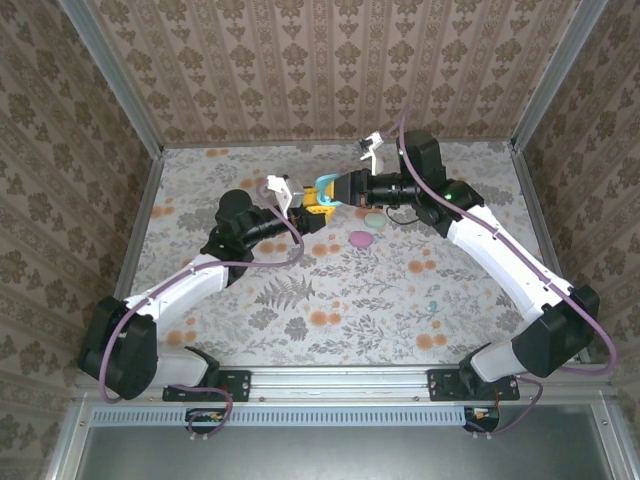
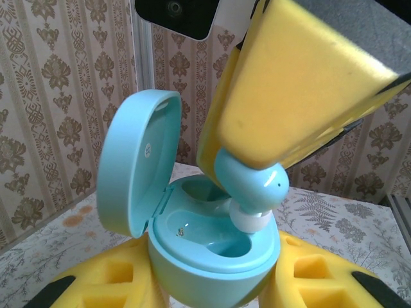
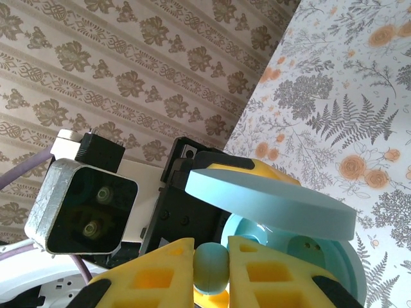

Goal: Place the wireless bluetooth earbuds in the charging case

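My left gripper (image 2: 215, 282) is shut on the base of a light-blue charging case (image 2: 212, 250), held upright with its lid (image 2: 138, 160) swung open. Both wells inside the case are bare. My right gripper (image 3: 210, 266) is shut on a light-blue earbud (image 3: 210, 271). In the left wrist view that earbud (image 2: 253, 183) hangs from the right gripper's yellow finger (image 2: 295, 83), its white tip (image 2: 249, 220) just above the case's right well. In the top view the two grippers meet over the far middle of the table, the left gripper (image 1: 310, 204) and the right gripper (image 1: 336, 188) at the case (image 1: 326, 189).
A pink pebble-like case (image 1: 361, 238) and a mint one (image 1: 375, 218) lie on the floral table just below the right arm. A tiny teal bud (image 1: 433, 305) lies on the right. Wallpapered walls close in the back and both sides.
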You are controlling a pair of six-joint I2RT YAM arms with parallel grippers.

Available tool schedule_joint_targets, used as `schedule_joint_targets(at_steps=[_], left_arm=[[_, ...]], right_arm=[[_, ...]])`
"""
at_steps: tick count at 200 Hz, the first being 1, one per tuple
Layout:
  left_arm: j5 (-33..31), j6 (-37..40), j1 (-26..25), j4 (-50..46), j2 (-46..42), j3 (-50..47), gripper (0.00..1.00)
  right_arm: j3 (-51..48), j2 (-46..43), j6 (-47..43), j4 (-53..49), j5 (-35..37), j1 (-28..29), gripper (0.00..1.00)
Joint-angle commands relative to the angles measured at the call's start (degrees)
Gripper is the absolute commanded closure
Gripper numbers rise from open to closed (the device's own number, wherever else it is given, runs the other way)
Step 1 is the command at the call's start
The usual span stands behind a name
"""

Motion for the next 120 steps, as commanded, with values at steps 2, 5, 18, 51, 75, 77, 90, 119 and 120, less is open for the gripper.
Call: schedule_joint_targets(at_steps=[2, 5, 18, 51, 75, 77, 90, 119, 120], left_arm=[[0.74, 1.04, -0.47, 0.83, -0.62, 1.68, 0.68], [0.71, 1.03, -0.44, 0.87, -0.58, 1.68, 0.68], [0.76, 1.03, -0.45, 0.85, -0.49, 1.72, 0.68], [0.82, 1.02, -0.45, 0.92, -0.47, 1.92, 0.68], [0.80, 0.95, -0.45, 0.92, -0.56, 1.74, 0.68], [0.75, 0.93, -0.45, 0.92, -0.56, 1.76, 0.68], [0.80, 0.95, -0.53, 1.01, -0.61, 1.68, 0.69], [0.65, 0.99, -0.53, 1.13, -0.49, 1.83, 0.68], [0.63, 1.01, -0.53, 1.11, -0.48, 1.84, 0.68]], right_arm=[[1.80, 1.02, -0.47, 0.43, 1.17, 0.67, 0.82], [1.82, 1.02, -0.43, 0.43, 1.18, 0.68, 0.82], [1.96, 1.32, -0.63, 0.10, 1.67, 0.89, 0.82], [1.89, 1.65, -1.98, -1.45, 4.19, 1.39, 0.82], [1.73, 1.36, -2.53, -1.08, 4.61, 1.57, 0.82], [1.61, 1.30, -2.49, -0.87, 4.54, 1.61, 0.82], [1.28, 0.92, -2.35, 0.37, 4.79, 1.77, 0.82], [1.35, 1.20, -2.13, 0.39, 5.62, 1.84, 0.82], [1.31, 1.24, -2.11, 0.37, 5.55, 1.88, 0.82]])
